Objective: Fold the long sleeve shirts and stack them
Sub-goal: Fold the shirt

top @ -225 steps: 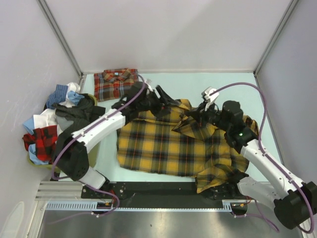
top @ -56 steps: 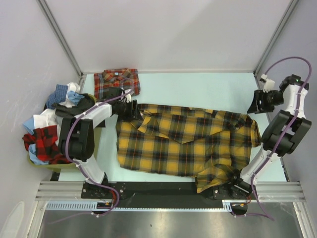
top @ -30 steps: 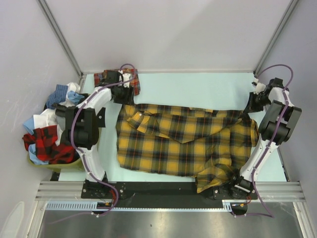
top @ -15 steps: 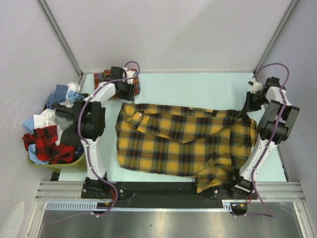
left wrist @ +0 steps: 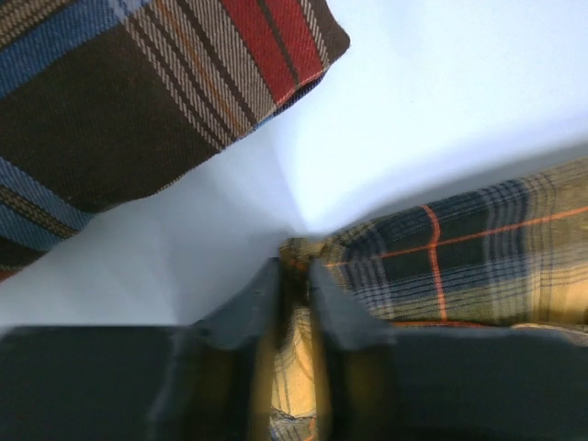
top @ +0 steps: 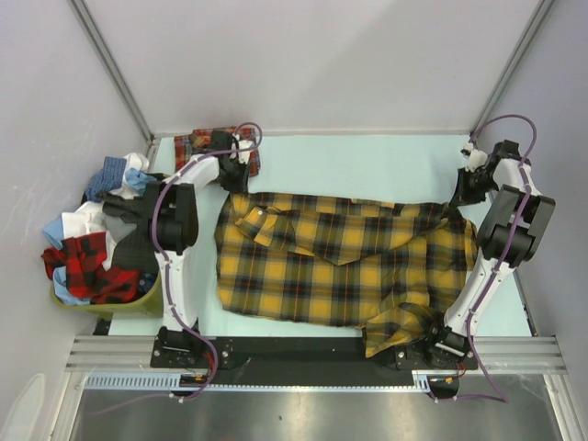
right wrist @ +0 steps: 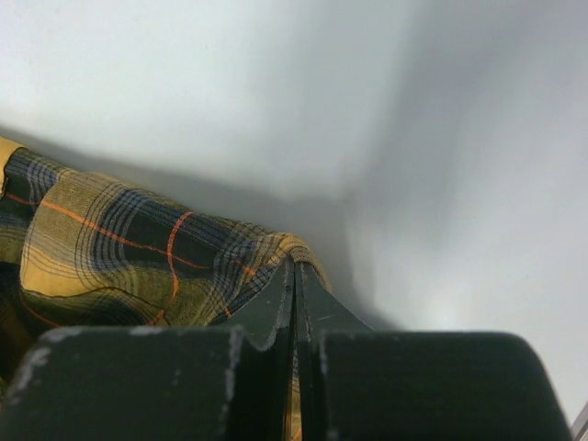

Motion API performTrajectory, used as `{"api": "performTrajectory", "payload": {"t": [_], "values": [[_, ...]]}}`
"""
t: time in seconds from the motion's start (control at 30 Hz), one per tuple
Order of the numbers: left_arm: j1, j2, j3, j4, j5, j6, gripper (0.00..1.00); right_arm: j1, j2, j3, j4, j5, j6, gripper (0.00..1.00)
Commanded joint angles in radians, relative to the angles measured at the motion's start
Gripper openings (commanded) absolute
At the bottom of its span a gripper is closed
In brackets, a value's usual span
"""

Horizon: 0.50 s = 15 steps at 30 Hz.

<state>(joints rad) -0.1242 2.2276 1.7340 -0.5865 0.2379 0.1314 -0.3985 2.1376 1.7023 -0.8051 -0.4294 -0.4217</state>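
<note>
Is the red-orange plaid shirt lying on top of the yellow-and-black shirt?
No, the folded red-orange shirt lies apart at the far left corner of the table, beyond the spread yellow-and-black shirt.

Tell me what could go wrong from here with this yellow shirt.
The left fingers and right fingers pinch only the far corners of the yellow shirt, so the fabric might slip out when lifted. The left fingers sit close to the folded red shirt, so a lift could drag it out of shape.
</note>
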Motion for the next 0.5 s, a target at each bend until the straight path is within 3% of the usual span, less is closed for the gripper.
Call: {"api": "performTrajectory", "payload": {"t": [0.0, 0.07, 0.27, 0.4, 0.47], "values": [[0.017, -0.014, 0.018, 0.005, -0.017, -0.025, 0.10, 0.003, 0.005, 0.053, 0.017, 0.020, -0.011, 0.00], [0.032, -0.032, 0.015, 0.008, -0.043, -0.027, 0.00, 0.000, 0.005, 0.056, 0.021, 0.026, -0.008, 0.00], [0.097, -0.114, 0.019, 0.037, -0.094, -0.006, 0.00, -0.013, 0.011, 0.082, 0.081, 0.043, 0.026, 0.00], [0.097, -0.086, 0.045, -0.002, -0.006, 0.022, 0.01, 0.003, 0.031, 0.106, 0.118, 0.041, 0.043, 0.00], [0.092, -0.054, 0.075, -0.048, 0.026, 0.019, 0.09, 0.010, 0.035, 0.111, 0.132, 0.041, 0.046, 0.00]]}}
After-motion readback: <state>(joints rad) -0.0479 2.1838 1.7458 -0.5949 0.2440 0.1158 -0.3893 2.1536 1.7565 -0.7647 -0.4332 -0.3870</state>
